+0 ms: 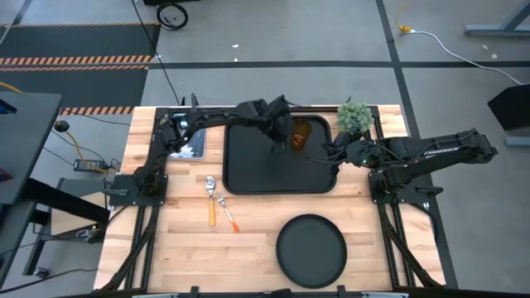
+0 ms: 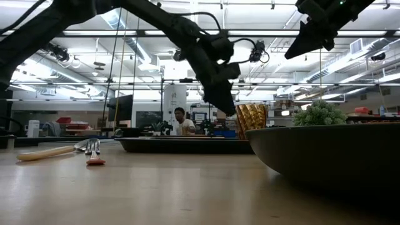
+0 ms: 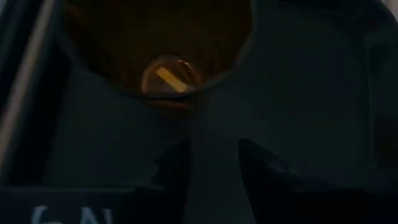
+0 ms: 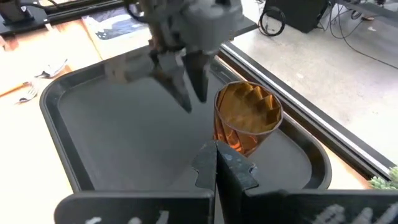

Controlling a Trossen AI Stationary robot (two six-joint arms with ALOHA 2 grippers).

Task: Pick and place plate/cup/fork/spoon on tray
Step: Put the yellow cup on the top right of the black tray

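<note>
One cup (image 4: 247, 124) stands upright on the tray (image 4: 118, 155), left hand (image 4: 189, 87) unclenched beside it.

Amber faceted cup (image 4: 247, 117), black tray (image 1: 248, 161) & plate (image 1: 311, 249), orange-handled spoon (image 1: 210, 199)/fork (image 1: 228, 214).

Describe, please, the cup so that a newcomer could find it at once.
Start at the large black rectangular tray at the table's far middle. In its far right corner stands a small translucent amber-orange faceted tumbler, upright. It is the only thing on the tray; the green potted plant sits outside the rim.
</note>
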